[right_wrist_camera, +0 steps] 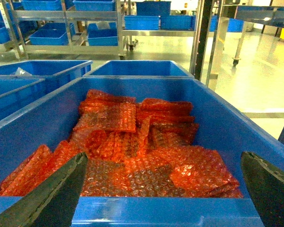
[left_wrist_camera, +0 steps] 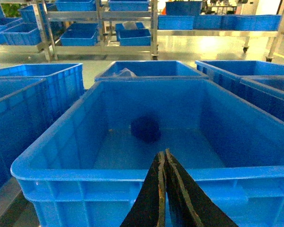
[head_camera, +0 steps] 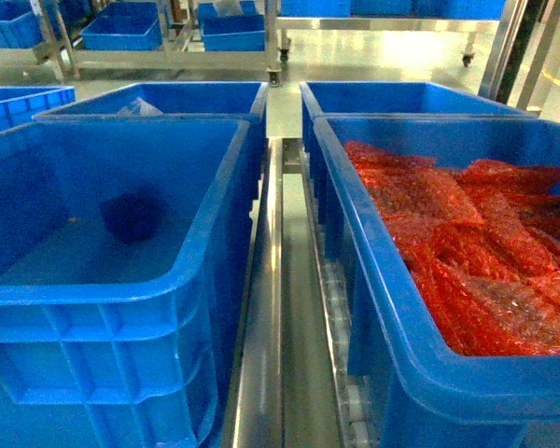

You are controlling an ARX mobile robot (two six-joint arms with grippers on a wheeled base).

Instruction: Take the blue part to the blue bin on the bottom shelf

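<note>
Blue part (left_wrist_camera: 146, 128): centre-frame on blue bin (left_wrist_camera: 52, 156) floor
Handling: probably light, squashy; pinch across the middle
Left gripper (left_wrist_camera: 163, 189): closed, empty
Right gripper (right_wrist_camera: 163, 189): wide open over red bubble bags (right_wrist_camera: 132, 156)

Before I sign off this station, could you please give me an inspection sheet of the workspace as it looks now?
Surface: bottom shelf, a steel centre rail between two crates, white rollers beside it.
Job's things: blue part lies on the floor of the blue bin, which holds nothing else.
Clutter: neighbouring crate full of red bubble-wrap bags; further blue crates behind, one with a clear bag.
Grippers: left gripper shut, empty, at the bin's near rim; right gripper open, empty, over the red bags.
Cables: nothing seen.
Surroundings: steel racks with blue crates, shiny floor.
</note>
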